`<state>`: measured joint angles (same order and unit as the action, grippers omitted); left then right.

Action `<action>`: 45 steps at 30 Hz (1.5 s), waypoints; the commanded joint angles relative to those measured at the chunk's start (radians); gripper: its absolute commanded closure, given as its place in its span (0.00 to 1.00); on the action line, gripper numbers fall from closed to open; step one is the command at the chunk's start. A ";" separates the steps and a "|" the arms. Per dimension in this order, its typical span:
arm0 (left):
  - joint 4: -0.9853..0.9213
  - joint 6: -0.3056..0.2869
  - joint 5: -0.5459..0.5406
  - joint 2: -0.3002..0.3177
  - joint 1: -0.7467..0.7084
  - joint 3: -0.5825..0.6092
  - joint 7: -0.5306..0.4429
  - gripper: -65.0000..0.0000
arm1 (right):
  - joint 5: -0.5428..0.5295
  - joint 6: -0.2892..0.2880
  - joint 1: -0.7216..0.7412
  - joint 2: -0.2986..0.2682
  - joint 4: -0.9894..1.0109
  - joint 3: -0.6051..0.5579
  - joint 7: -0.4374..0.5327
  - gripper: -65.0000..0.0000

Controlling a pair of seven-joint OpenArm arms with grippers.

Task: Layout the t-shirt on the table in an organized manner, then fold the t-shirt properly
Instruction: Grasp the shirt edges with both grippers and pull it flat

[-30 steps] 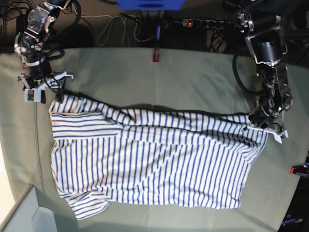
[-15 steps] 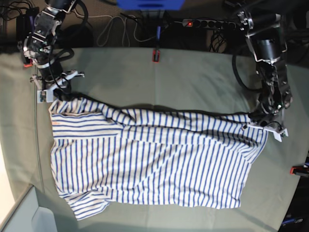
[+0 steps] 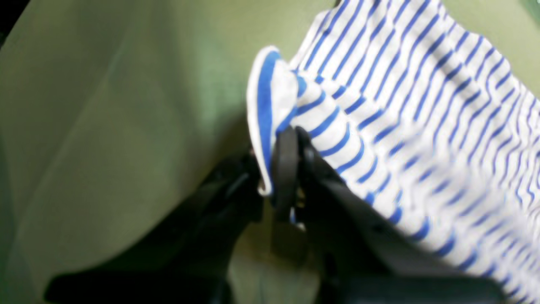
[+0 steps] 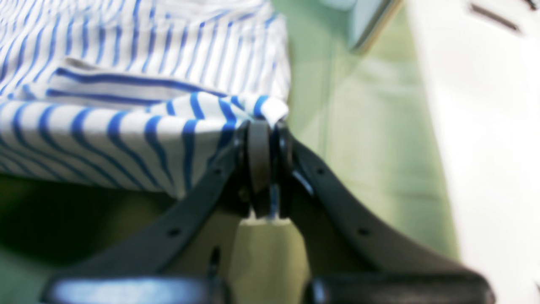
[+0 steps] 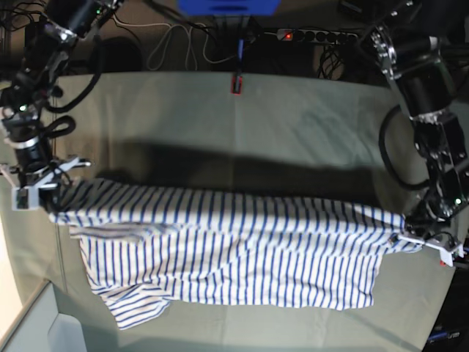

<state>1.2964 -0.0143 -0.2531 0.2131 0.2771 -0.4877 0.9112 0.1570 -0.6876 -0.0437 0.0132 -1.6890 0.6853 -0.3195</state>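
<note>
Pale green desk point(image 5: 293, 125) below, I have both end effectors, left point(image 5: 425, 236) and right point(image 5: 45, 187), clamped on the t-shirt point(image 5: 227, 249), mid-layout; next I should stretch and lower it flat.

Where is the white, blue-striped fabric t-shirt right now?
In the base view, the white, blue-striped fabric t-shirt stretches across the near half of the pale grey-green cloth table, its far edge held between the right gripper and left gripper.
</note>
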 commanded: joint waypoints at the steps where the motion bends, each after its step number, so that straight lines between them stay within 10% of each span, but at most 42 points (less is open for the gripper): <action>1: 0.018 0.007 0.007 0.013 0.015 -0.006 0.009 1.00 | -0.006 -0.011 -0.003 -0.011 -0.018 0.027 0.003 1.00; 20: 0.036 0.007 -0.002 0.013 -0.321 -0.015 0.027 1.00 | -0.136 -0.011 -0.376 0.004 -0.004 0.069 0.018 1.00; 39: 0.116 0.006 -0.004 0.003 -0.496 -0.138 0.027 0.99 | -0.136 -0.011 -0.545 0.037 0.189 0.069 0.368 1.00; 45: 0.110 0.006 -0.005 0.001 -0.482 -0.138 0.035 0.90 | -0.136 -0.011 -0.545 0.035 0.186 0.069 0.372 0.73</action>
<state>1.3983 -0.0189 -0.2695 0.1993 -0.2096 -0.6193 0.9470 0.0399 -0.6937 -0.5774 0.0574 -1.4876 0.7456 0.0238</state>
